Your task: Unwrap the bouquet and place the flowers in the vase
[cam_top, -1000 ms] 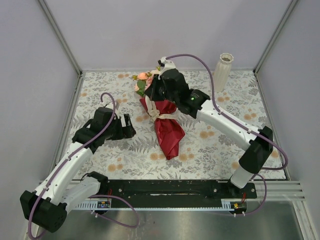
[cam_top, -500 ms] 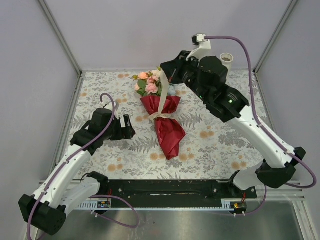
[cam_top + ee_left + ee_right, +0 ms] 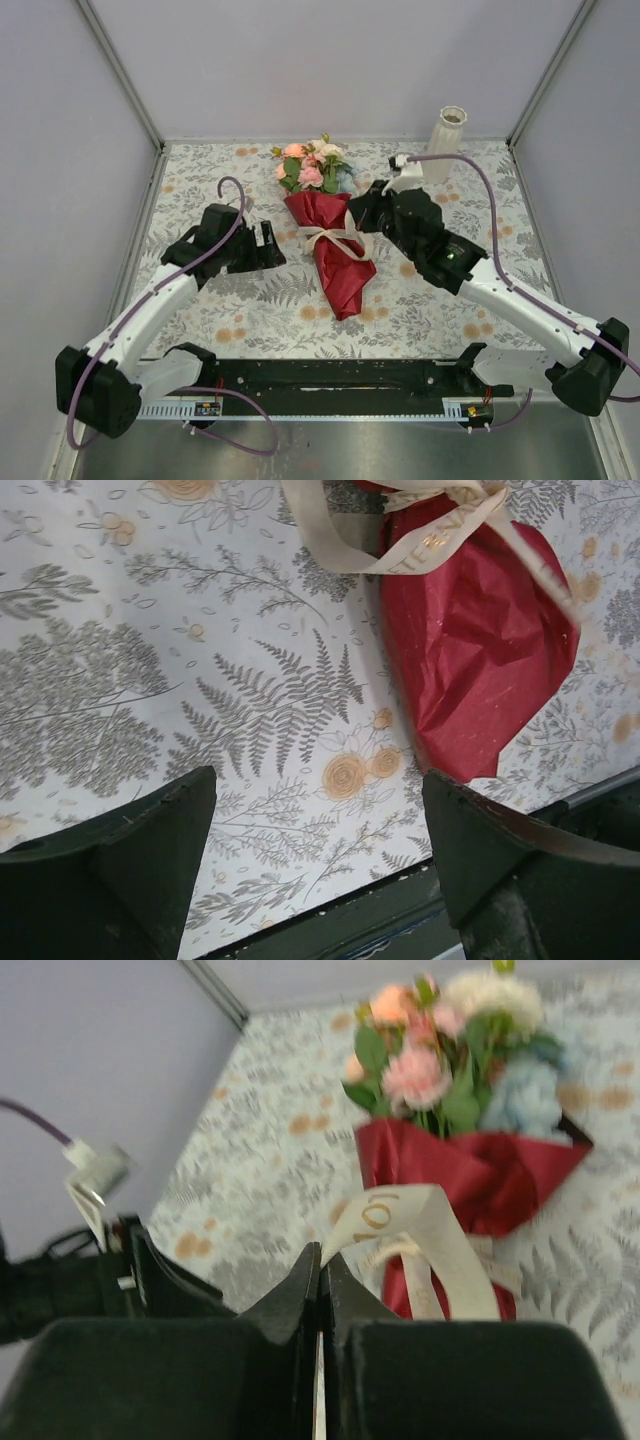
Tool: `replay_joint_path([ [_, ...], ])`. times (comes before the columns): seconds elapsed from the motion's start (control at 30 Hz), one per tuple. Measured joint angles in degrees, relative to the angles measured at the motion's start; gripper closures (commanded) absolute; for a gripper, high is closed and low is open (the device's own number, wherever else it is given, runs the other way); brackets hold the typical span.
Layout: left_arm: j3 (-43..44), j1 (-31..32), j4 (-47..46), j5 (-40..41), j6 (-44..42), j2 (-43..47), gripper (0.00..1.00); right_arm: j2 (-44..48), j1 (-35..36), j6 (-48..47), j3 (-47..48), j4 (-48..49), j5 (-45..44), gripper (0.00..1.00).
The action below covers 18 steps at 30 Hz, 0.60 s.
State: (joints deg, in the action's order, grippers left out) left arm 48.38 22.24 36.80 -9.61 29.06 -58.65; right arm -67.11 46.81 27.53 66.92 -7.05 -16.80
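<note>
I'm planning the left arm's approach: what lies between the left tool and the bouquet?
Only bare patterned tablecloth lies between the left tool and the bouquet; the top view shows it.

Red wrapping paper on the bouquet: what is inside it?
Pink, peach, cream and blue flowers with green leaves stick out of the far end of the wrapping paper. The paper, tied with a cream ribbon, covers their stems.
</note>
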Motion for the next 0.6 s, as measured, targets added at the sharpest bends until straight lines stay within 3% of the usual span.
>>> replay_joint_path([
  [0.2,4.98,0.00,-5.66,-4.46,1.53,-13.81,0.20,2.54,-0.04,5.20,-15.89,2.71,3.26,1.00],
  [0.43,14.32,0.00,-11.78,-7.74,1.57,-27.71,0.19,11.76,-0.07,5.79,-19.32,5.14,4.46,1.00],
  [0.6,15.02,0.33,-15.76,-9.81,1.62,-33.09,0.18,14.12,-0.07,5.79,-21.22,6.71,4.87,1.00],
])
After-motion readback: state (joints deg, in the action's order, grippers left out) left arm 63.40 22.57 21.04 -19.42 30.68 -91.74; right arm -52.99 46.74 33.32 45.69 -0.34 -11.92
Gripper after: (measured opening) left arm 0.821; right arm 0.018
